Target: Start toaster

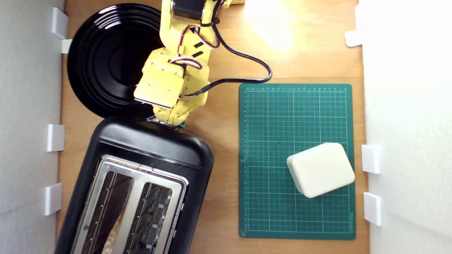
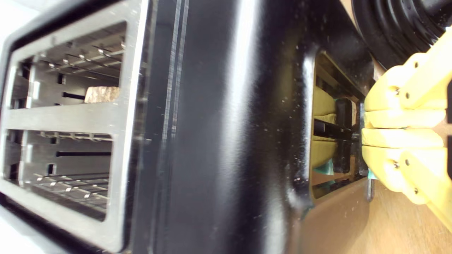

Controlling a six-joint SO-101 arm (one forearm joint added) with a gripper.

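The toaster (image 1: pixel 141 183) lies at seven o'clock on the counter (image 1: pixel 226 53). The hand (image 2: pixel 367 133), fingers pressed together, bears on the teal lever (image 2: pixel 371 173). Next judged: firm downward push until latching.

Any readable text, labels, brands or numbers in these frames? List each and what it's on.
Ruler numerals along the top and the exterior view's left edges of the green cutting mat: printed, but too small and blurred to read.
Small mark at the mat's lower corner on the exterior view's right: looks like a brand, illegible.
Toaster, black plate, cream box, yellow arm: no text visible in either view.
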